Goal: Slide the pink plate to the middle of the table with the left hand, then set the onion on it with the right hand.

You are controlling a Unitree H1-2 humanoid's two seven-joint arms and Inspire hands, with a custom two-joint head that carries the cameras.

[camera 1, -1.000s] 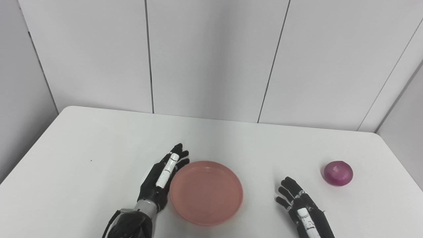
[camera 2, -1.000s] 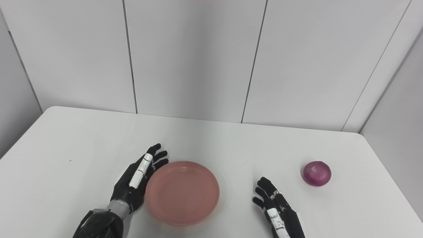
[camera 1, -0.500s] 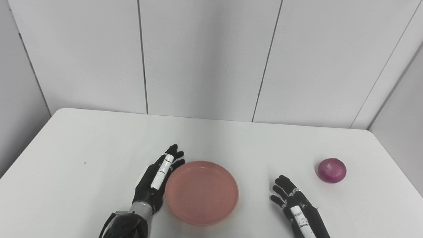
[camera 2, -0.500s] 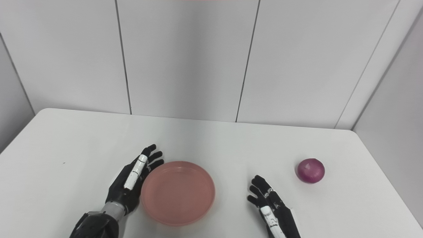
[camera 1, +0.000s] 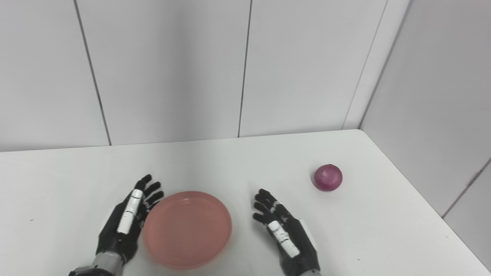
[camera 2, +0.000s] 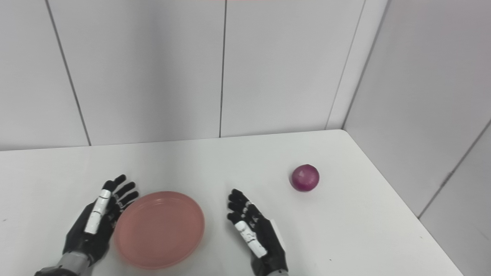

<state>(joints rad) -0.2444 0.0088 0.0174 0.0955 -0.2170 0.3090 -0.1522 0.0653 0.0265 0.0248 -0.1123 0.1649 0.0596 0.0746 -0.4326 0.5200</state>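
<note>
**Plate placed, onion still waiting**

You had the pink plate (camera 1: 187, 229) lying flat on the white table (camera 1: 383, 230), between your two robot hands and near the front edge. From where it lay, I judged the slide as done or very nearly so, though the pictures did not show the whole table, so you could not confirm the exact middle.

Your left robot hand (camera 1: 127, 218) lay just beside the plate's left rim, fingers straight and spread, holding nothing; whether it touched the rim was not clear. Your right robot hand (camera 1: 284, 232) was to the right of the plate, clear of it, its fingers likewise spread and empty.

The red onion (camera 1: 328, 177) sat on the table well apart from the plate, further back and to the right, beyond your right robot hand's fingertips. The second half remained: reaching for the onion, grasping it and setting it on the plate.
</note>
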